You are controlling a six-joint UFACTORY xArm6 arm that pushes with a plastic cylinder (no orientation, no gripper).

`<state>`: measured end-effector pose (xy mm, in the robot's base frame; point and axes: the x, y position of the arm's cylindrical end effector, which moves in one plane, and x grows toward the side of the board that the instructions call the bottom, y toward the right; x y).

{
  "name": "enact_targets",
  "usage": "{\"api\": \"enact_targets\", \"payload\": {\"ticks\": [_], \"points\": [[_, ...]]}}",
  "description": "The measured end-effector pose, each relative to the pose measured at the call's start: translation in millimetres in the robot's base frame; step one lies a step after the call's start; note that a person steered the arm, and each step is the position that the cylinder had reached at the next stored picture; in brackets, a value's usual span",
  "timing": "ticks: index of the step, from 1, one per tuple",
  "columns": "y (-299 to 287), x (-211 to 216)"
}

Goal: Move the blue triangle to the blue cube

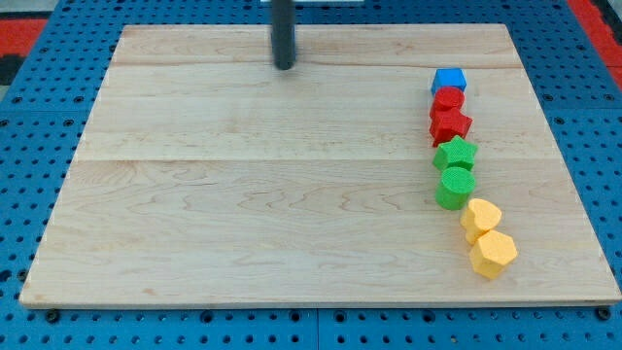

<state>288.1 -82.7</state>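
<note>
Camera view shows my tip (284, 66) resting near the top edge of the wooden board (243, 194), bare and touching no block; as a plain rod it carries nothing. Everything coloured lies well off toward the view's right of the tip, in one curving line running down that side. The blue cube (449, 81) heads the line, the nearest block to the tip, almost level with it. Below it come a red cylinder (448, 99), a red star (450, 123), a green star (455, 153), a green cylinder (455, 187) and two yellow blocks (488, 236). I cannot find a blue triangle anywhere on the board. The wood between tip and line lies open and smooth, on a blue pegboard table (29, 146).
</note>
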Motion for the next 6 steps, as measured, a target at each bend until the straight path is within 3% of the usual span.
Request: {"api": "enact_targets", "payload": {"ticks": [1,2,3,5,6], "points": [[-117,-4],[-109,-46],[-39,-60],[121,-36],[27,-36]]}}
